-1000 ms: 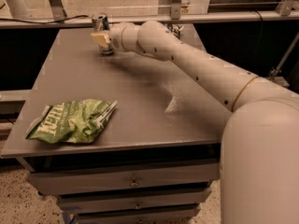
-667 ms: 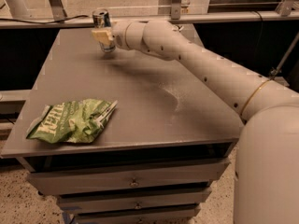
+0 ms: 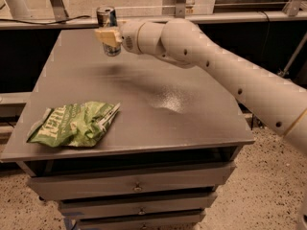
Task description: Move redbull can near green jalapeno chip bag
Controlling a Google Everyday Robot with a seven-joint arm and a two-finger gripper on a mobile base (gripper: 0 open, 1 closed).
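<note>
The redbull can (image 3: pixel 107 18) is a slim silver-and-blue can with a shiny top, held upright above the far left part of the table. My gripper (image 3: pixel 109 36) is shut on the can, its pale fingers (image 3: pixel 107 35) wrapped around the can's middle. My white arm reaches in from the right. The green jalapeno chip bag (image 3: pixel 76 124) lies flat and wrinkled at the front left of the grey table (image 3: pixel 192 123), well apart from the can.
The table stands on a cabinet with drawers (image 3: pixel 136 188). A rail with metal posts (image 3: pixel 201 18) runs behind the table's far edge. The speckled floor (image 3: pixel 268 186) is to the right.
My gripper has lifted the can off the far table surface and carried it a little toward the front. The chip bag has not moved.
</note>
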